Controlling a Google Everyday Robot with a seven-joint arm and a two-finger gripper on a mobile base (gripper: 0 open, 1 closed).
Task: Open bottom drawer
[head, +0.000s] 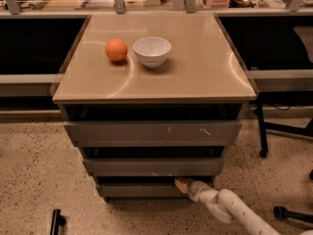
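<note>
Low at the front of the grey three-drawer cabinet [73, 131], we see the gripper [182, 184] pressed up against the bottom drawer [139, 190]. Its pale yellowish tip sits at the drawer front's upper edge, right of centre, where a dark gap separates it from the front above. The gripper is shut, but we cannot tell whether it has hold of anything. The white arm [230, 209] behind it runs in from the lower right corner of the view, sloping up towards the cabinet.

The bottom drawer is the lowest and narrowest-looking of the three fronts, plain grey and close to the speckled floor [34, 180]. Above it is the mid-sized drawer front [151, 167], and above that the widest drawer front [122, 132], which carries pale scratch marks near its middle. Each front has a dark band of shadow along its top.

On the tan cabinet top [200, 67] an orange [116, 50] sits just beside a white bowl [152, 51], the orange to the left; the bowl is near the middle of the surface. We also see a black chair base [264, 131] to the right of the cabinet and a small black object [56, 222] on the floor at lower left.
</note>
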